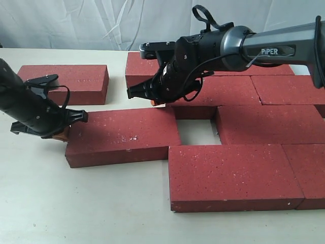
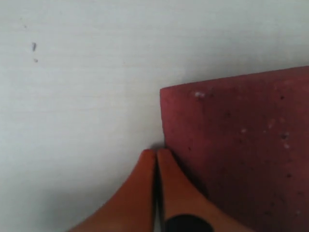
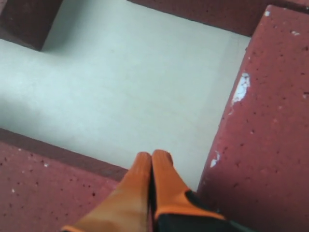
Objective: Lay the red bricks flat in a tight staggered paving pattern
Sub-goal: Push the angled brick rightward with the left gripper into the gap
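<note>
Front brick (image 1: 233,175) sits lower right in the exterior frame, packed with the other red bricks (image 1: 264,122) on the right side, with one small patch of bare table (image 1: 195,131) mid-frame. My left gripper (image 2: 155,155), fingers pressed together and empty, touches the left end of the centre-left brick (image 1: 122,134). My right gripper (image 3: 152,158), also closed on nothing, is at that brick's upper edge; a lone brick (image 1: 71,81) lies upper left.

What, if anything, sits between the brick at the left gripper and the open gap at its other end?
Nothing visible lies in the gap. The shut right gripper is at the far edge of that brick, outside the gap.
</note>
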Controlling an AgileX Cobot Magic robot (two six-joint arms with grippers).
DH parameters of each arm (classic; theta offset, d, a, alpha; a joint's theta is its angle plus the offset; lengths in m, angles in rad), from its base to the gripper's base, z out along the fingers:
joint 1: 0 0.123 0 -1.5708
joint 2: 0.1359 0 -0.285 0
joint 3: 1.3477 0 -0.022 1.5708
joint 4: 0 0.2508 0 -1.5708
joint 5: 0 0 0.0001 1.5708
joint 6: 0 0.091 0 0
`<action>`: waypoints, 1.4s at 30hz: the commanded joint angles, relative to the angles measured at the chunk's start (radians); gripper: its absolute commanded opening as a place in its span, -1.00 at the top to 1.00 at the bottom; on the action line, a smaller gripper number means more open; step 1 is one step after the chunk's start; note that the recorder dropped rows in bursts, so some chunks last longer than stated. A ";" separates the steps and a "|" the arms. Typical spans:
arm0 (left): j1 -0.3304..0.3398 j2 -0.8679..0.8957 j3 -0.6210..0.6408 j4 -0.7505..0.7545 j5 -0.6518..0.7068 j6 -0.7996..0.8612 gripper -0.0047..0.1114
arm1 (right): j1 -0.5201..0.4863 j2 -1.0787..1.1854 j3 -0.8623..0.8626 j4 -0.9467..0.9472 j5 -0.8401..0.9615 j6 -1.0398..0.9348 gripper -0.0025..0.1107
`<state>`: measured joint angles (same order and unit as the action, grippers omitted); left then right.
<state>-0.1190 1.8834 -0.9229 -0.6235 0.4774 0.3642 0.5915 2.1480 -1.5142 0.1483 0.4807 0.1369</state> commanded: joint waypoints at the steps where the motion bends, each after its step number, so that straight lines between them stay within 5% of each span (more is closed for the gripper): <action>1: -0.004 0.025 -0.002 -0.128 0.019 0.071 0.92 | -0.003 -0.011 0.004 -0.005 -0.034 -0.003 0.97; 11: -0.008 0.027 -0.002 -0.443 0.102 0.352 0.92 | -0.003 -0.062 0.004 0.003 -0.066 -0.003 0.97; 29: -0.153 0.113 -0.004 -0.457 0.043 0.395 0.92 | -0.003 -0.110 0.004 0.017 0.012 -0.003 0.97; 42: -0.155 0.117 -0.048 -0.444 -0.017 0.505 0.92 | -0.003 -0.110 0.004 0.011 0.029 -0.003 0.97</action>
<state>-0.2564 1.9710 -0.9619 -1.0751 0.4475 0.8267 0.5915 2.0488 -1.5142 0.1669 0.5103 0.1369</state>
